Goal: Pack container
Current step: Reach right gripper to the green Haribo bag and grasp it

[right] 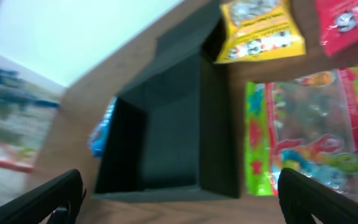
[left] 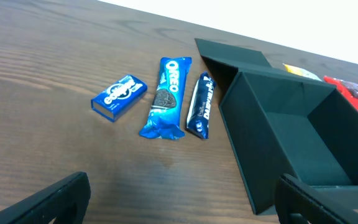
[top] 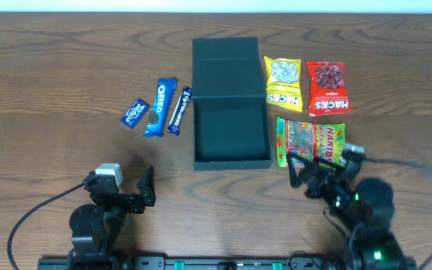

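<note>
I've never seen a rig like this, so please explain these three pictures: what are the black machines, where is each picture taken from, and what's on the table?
Two robot arms sit at a table. One picture looks down from above; the other two come from a camera on each wrist, showing its fingers at the bottom. The left gripper and right gripper are open, holding nothing. In the middle stands an open, empty dark green container. Left of it lie a small blue packet, an Oreo pack and a dark blue bar; right of it a yellow bag, a red Hacks bag and a Haribo bag.
</note>
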Robot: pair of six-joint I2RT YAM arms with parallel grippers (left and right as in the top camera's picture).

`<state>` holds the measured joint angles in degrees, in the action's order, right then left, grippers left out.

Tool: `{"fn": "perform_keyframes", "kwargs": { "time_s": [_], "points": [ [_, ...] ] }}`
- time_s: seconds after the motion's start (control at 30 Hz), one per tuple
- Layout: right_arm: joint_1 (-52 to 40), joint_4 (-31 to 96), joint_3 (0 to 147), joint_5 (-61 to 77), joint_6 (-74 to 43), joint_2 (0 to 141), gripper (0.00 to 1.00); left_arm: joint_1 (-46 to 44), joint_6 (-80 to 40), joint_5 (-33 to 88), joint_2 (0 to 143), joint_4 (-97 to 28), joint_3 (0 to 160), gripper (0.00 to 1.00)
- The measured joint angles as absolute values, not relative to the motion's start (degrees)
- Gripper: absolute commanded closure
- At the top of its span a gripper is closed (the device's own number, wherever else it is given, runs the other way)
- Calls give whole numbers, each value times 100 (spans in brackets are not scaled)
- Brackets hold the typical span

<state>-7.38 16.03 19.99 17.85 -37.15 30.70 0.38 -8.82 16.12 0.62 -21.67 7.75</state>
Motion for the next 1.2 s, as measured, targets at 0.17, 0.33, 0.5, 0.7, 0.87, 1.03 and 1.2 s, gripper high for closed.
{"fn": "perform_keyframes", "kwargs": {
  "time_s": [0.17, 0.33, 0.5, 0.7, 0.87, 1.03, 1.2],
  "points": [
    [-738, 1806, 2936, 1291, -3588, 4818, 1, 38, -884, 1612, 60, -2163, 773, 5],
    [-738, 2410, 4034, 821, -3527, 6744, 2, 38, -884, 1614, 60, -2158, 773, 5],
    [-738, 2902, 4805, 582, -3463, 8173, 9, 38, -884, 1608, 58, -2163, 773, 5],
    [-742, 2958, 5052, 5, -3310, 9325, 14, 38, -884, 1612, 58, -2163, 773, 5],
    [-768, 3085, 5212, -392, -3103, 9773, 31, 38, -884, 1612, 58, -2163, 773, 5],
    [-856, 3277, 5487, -628, -3015, 10119, 71, 38, -884, 1612, 58, -2163, 773, 5],
    [-884, 3417, 5599, -840, -3002, 10178, 99, 38, -884, 1612, 58, -2163, 773, 5]
  ]
}}
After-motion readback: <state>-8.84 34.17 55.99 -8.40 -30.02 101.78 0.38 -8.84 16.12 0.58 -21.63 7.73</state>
